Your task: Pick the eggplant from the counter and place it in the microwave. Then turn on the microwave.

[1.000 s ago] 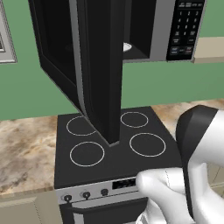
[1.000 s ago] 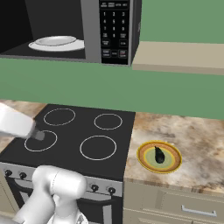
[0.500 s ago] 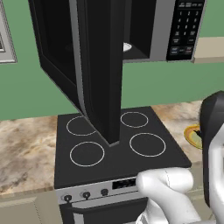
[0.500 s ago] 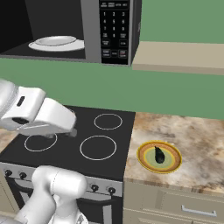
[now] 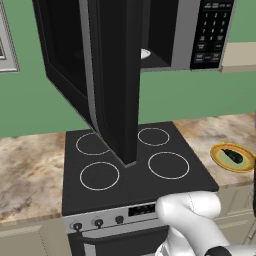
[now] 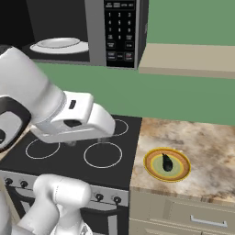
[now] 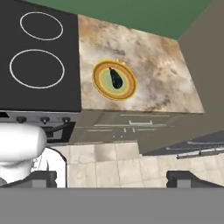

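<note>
The eggplant (image 5: pixel 231 156) (image 6: pixel 166 162) (image 7: pixel 115 78), small and dark, lies on a yellow-rimmed green plate (image 5: pixel 218 151) (image 6: pixel 149 165) (image 7: pixel 98 81). That plate rests on the marbled counter (image 5: pixel 212 129) (image 6: pixel 204 137) (image 7: pixel 157 74), just right of the stove. Above the stove hangs the microwave (image 5: pixel 210 30) (image 6: pixel 119 27), with its door (image 5: pixel 115 75) swung wide open. My gripper (image 7: pixel 113 179) is open with nothing between its fingertips (image 7: pixel 43 178). It looks down on the plate from high up, out in front of the counter's edge.
The black four-ring stove (image 5: pixel 125 170) (image 6: pixel 73 156) (image 7: pixel 39 57) lies under the open door. A white plate (image 6: pixel 59 44) sits inside the microwave. A beige shelf (image 6: pixel 188 59) juts out right of it. Drawer fronts (image 6: pixel 183 215) run below the counter.
My arm has swung rightward across the stove toward the counter side. The eggplant and plate have not moved. The jaws stay open.
</note>
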Available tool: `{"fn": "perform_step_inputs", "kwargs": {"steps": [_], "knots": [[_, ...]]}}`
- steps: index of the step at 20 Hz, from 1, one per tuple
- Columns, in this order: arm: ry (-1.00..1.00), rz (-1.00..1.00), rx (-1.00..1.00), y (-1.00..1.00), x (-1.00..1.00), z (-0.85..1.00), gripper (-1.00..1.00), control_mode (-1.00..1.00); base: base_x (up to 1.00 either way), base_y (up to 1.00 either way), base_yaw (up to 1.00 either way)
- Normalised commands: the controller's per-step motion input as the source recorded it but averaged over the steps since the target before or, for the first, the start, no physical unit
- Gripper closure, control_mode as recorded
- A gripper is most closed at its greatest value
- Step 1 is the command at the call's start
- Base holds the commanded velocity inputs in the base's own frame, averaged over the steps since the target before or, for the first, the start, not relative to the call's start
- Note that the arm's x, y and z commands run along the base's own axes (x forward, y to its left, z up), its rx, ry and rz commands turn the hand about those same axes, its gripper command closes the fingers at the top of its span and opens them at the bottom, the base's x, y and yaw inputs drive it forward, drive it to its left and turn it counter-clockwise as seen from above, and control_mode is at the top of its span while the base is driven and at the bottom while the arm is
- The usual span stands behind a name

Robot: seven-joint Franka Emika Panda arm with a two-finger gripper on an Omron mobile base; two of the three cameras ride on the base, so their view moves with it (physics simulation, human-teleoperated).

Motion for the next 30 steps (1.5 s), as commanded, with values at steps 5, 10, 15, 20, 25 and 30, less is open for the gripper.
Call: {"fn": "perform_step_inputs", "kwargs": {"steps": [5, 10, 15, 20, 25, 30], "knots": [[0.12, 0.19, 0.12, -0.23, 0.36, -0.22, -1.00, -1.00, 0.00, 0.00, 0.00], [0.10, 0.14, 0.05, -0.16, 0.39, -0.23, -1.00, -1.00, 0.00, 0.00, 0.00], [0.10, 0.10, 0.00, -0.22, 0.37, -0.24, -1.00, -1.00, 0.00, 0.00, 0.00], [0.06, 0.07, 0.00, -0.19, 0.30, -0.30, -1.00, -1.00, 0.00, 0.00, 0.00], [0.00, 0.04, 0.00, -0.22, 0.24, -0.32, -1.00, -1.00, 0.00, 0.00, 0.00], [0.00, 0.00, 0.00, -0.19, 0.29, -0.31, -1.00, -1.00, 0.00, 0.00, 0.00]]}}
